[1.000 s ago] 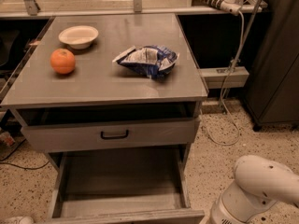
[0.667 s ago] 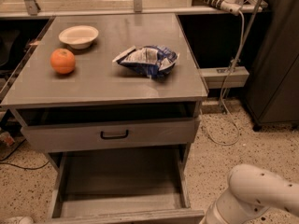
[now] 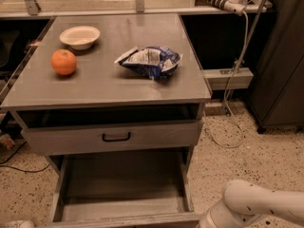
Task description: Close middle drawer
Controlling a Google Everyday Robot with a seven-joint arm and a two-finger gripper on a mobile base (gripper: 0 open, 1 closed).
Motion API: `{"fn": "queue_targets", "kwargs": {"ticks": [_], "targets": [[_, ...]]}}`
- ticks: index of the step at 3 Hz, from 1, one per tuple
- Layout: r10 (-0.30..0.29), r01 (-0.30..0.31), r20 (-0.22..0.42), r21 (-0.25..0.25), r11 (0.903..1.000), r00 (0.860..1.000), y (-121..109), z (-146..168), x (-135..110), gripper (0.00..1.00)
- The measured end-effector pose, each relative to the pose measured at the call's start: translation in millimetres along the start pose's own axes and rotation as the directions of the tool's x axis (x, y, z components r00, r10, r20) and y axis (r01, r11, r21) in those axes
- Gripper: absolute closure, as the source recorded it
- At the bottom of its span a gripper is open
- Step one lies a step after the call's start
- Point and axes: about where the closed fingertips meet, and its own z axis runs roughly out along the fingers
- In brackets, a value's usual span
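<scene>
The grey cabinet (image 3: 104, 87) fills the middle of the frame. Its top drawer (image 3: 61, 140) stands slightly ajar, and below it the middle drawer (image 3: 123, 182) is pulled far out, its tray bare and its front cut by the bottom edge at lower centre. The white arm (image 3: 266, 205) enters at the lower right corner, just beside that drawer's right front corner. The hand is below the frame, so I cannot tell whether it is apart or together. The step in hand looks like the approach to the drawer front. To do it well, the push should land flat near the centre of the front and run straight back toward the cabinet. An off-centre shove at the right corner could rack the tray on its runners. It should also stay low enough to miss the top drawer. On the surface a blue bag (image 3: 151, 61), a white bowl (image 3: 80, 36) and an orange (image 3: 63, 61) sit well apart from the action (a gentle close should leave them alone). Against the earlier frames the arm has sunk lower and slid left toward the drawer front, while the drawer lies just as far out.
</scene>
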Motion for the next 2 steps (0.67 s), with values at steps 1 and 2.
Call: {"fn": "queue_targets", "kwargs": {"ticks": [1, 2], "targets": [[0.012, -0.012, 0.019, -0.005, 0.9999, 1.000, -14.3, 16.1, -6.0, 1.00], [0.004, -0.004, 0.026, 0.004, 1.0000, 1.000, -21.3, 18.3, -12.3, 1.00]]}}
